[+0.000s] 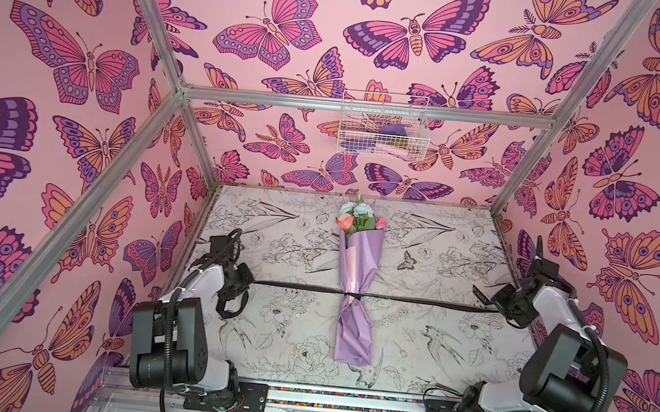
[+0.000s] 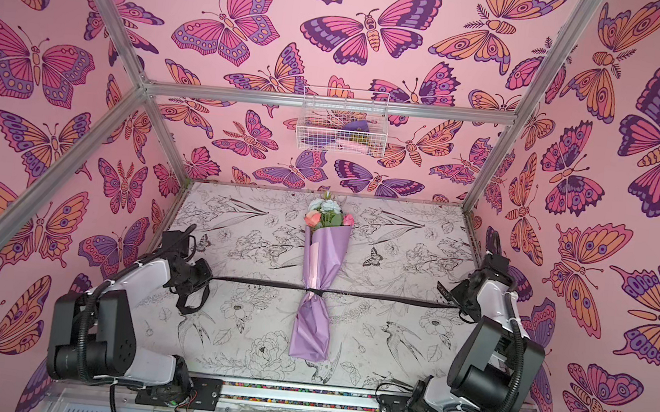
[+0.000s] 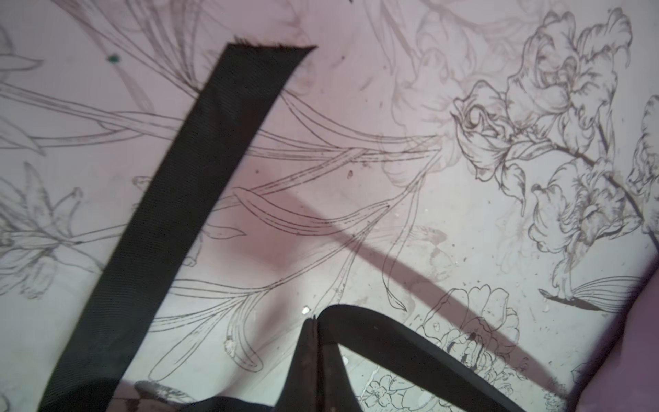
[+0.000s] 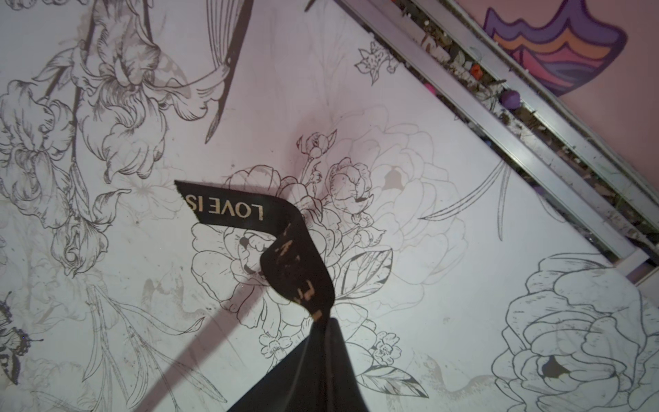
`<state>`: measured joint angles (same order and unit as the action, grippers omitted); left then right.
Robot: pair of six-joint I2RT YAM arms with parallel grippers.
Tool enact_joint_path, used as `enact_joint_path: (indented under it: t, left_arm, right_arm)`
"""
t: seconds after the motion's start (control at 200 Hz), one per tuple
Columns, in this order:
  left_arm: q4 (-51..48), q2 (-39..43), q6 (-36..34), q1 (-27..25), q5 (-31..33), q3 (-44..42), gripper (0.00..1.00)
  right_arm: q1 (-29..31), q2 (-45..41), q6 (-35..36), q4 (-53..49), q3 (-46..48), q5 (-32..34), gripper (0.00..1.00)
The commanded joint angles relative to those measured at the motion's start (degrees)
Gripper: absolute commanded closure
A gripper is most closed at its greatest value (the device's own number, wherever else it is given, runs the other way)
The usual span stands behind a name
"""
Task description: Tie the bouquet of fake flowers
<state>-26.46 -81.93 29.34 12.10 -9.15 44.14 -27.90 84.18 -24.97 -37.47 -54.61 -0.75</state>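
The bouquet of fake flowers (image 1: pixel 359 268) (image 2: pixel 322 264) lies lengthwise mid-table in lilac-and-pink paper, with coral and pale blooms at its far end. A black ribbon (image 1: pixel 299 286) (image 2: pixel 389 299) is cinched in a knot around its narrow waist and stretches taut to both sides. My left gripper (image 1: pixel 252 281) (image 2: pixel 211 278) (image 3: pixel 315 318) is shut on the ribbon's left stretch, and a loose tail (image 3: pixel 199 171) hangs past it. My right gripper (image 1: pixel 497 312) (image 2: pixel 457 308) (image 4: pixel 325 321) is shut on the right stretch. Its free end, lettered "LOVE IS" (image 4: pixel 228 210), curls beyond the fingertips.
The table (image 1: pixel 441 248) carries printed black-line flower drawings. A white wire basket (image 1: pixel 382 127) with small items hangs on the back wall. Aluminium frame posts (image 1: pixel 200 147) stand at the table's corners. A metal rail (image 4: pixel 517 117) borders the table near my right gripper.
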Motion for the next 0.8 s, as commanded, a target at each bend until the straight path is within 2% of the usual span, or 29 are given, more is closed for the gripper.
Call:
enact_joint_path:
  t: [0.0,0.305,0.491,0.551,0.676,0.796]
  left_arm:
    - [3.0,2.1,2.2,4.3,6.4,-0.8,1.0]
    - [4.6,4.5,2.6,10.0,6.3,-2.0,1.0]
    - [5.2,3.8,2.3,11.1,5.6,-2.3,1.0]
    - [6.0,3.5,1.9,11.1,2.8,-2.6,1.0]
    - [10.3,1.9,2.1,9.1,-9.3,-3.4,1.0]
    - [11.7,3.1,2.7,3.3,-11.7,-3.6,1.0]
  right_arm:
    - [-3.6,0.0,1.5,3.0,-1.9,4.7,1.0]
    - [-7.5,0.2,0.6,4.3,-1.4,3.4,1.0]
    - [-9.8,0.5,0.4,4.4,-1.9,1.9,1.0]
    - [-9.9,0.5,0.8,4.7,-1.9,0.1,1.0]
    - [-8.3,-0.8,1.3,5.6,-1.0,-0.7,1.0]
    - [-6.3,-2.6,1.4,5.1,-0.1,0.5,1.0]
